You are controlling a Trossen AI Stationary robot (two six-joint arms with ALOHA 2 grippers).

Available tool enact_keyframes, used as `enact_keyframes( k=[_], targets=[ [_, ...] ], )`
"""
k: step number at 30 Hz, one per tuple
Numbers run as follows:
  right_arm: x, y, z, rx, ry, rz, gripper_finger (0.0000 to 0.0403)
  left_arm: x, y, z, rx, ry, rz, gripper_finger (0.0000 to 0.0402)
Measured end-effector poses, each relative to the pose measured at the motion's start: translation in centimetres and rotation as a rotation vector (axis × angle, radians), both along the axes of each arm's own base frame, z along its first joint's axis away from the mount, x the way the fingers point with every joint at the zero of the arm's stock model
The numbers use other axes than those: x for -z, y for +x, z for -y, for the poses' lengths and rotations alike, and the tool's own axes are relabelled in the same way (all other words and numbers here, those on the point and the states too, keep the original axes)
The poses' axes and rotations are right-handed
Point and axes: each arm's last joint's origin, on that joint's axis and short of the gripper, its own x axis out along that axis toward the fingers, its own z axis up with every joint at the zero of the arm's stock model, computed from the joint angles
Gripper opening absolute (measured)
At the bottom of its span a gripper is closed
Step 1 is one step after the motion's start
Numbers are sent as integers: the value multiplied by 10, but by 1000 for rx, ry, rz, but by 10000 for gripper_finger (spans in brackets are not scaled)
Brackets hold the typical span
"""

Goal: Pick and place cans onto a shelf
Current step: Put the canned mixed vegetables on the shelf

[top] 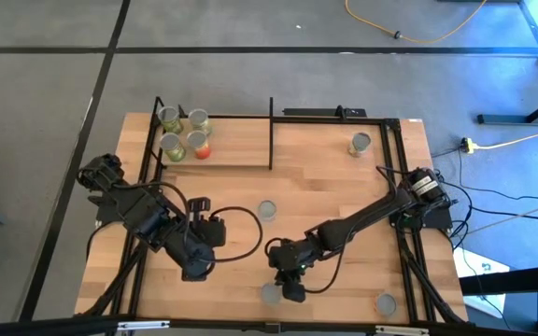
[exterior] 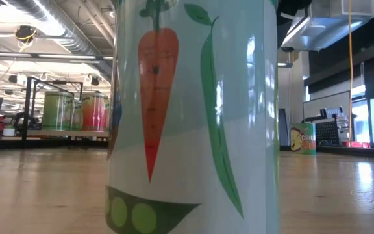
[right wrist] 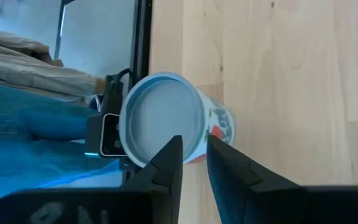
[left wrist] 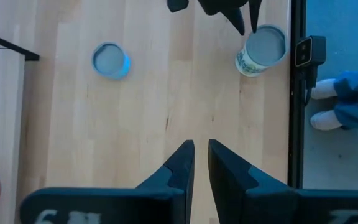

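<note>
No whole words or brand names can be read anywhere. The nearest can bears only pictures of a carrot and pea pods, and the far can shows lettering that can only partly be read.

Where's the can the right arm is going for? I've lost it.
In the high view the can stands at the table's near edge, centre, directly beside the right gripper.

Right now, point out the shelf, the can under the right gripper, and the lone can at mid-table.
shelf [top: 236, 157]: high view, bare wood of its board.
can under the right gripper [right wrist: 160, 118]: right wrist view, middle of its silvery top.
mid-table can [top: 267, 210]: high view, its round top.
</note>
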Motion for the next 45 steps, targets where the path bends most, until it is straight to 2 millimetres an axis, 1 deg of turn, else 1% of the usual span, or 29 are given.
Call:
enact_keyframes(
  k=[9,12,19,45],
  targets=[
    [0,0,0,58,39,-27,76,0,0,0,0,0,0,39],
    [0,1,1,81,24,-24,76,0,0,0,-1,0,1,39],
    [4,2,0,95,35,-42,76,0,0,0,0,0,1,39],
    [3,2,-1,114,85,-66,76,0,0,0,0,1,1,39]
  ],
)
